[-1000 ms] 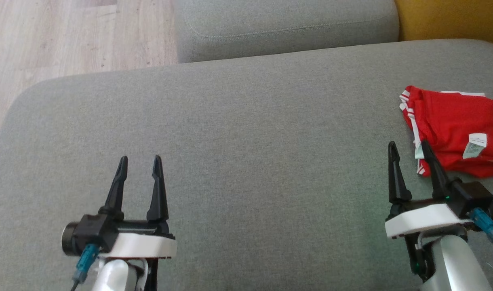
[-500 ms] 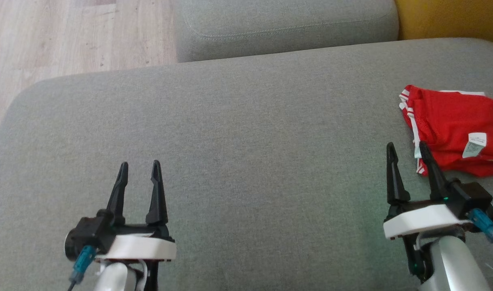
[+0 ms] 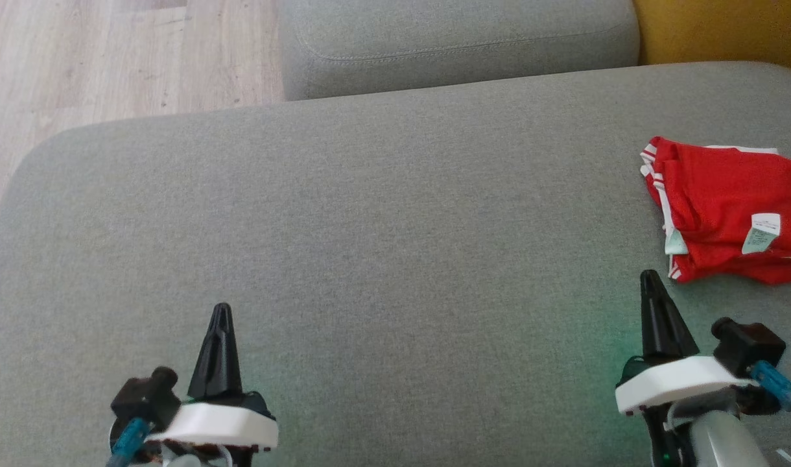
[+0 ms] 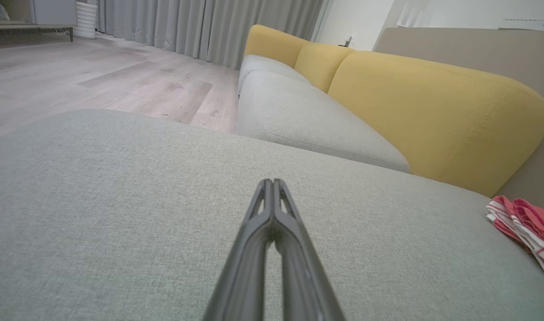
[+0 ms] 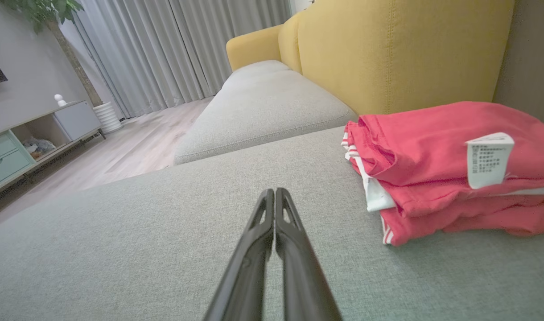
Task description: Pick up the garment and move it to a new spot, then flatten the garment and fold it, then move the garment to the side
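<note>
Left end effector and right end effector are pinched closed, empty. A careless right-arm swing could rumple the folded garment nearby.

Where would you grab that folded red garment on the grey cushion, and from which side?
Probably the stacked left edge of the red garment, where white-striped layers pile up, approached from the bare cushion beside it. It lies folded flat, so a pinch there could catch every layer. The right pincer, shut, sits nearest and must open first.
</note>
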Available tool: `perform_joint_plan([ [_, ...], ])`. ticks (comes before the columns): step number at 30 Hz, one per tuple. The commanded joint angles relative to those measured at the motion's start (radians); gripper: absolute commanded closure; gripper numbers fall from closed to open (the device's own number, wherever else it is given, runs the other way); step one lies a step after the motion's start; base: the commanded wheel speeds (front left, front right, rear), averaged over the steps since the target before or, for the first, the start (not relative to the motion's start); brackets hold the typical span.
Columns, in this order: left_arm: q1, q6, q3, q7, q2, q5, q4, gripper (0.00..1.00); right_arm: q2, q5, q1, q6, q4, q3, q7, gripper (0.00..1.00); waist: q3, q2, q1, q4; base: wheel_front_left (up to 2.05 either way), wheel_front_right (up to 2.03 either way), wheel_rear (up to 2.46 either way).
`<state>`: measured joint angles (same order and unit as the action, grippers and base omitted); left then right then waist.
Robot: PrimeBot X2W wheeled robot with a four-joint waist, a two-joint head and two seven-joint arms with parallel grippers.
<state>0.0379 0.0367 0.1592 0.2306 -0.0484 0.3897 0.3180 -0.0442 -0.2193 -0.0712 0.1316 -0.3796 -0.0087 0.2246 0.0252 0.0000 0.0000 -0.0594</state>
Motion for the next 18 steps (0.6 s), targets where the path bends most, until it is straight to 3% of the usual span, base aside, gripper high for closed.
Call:
perform_joint_plan([
  [1,0.046,0.006,-0.017,-0.004,0.000,0.023,-0.033,1.00,-0.002,-0.028,-0.041,0.000,0.037,-0.007,-0.008,1.00,0.000,0.0000,0.0000,0.001,0.00,0.00,0.00],
  [18,0.049,0.019,-0.055,-0.054,0.000,0.199,-0.039,1.00,-0.003,-0.229,-0.039,0.000,0.053,-0.020,-0.056,1.00,-0.003,0.0000,0.0000,0.009,0.00,0.00,0.00],
])
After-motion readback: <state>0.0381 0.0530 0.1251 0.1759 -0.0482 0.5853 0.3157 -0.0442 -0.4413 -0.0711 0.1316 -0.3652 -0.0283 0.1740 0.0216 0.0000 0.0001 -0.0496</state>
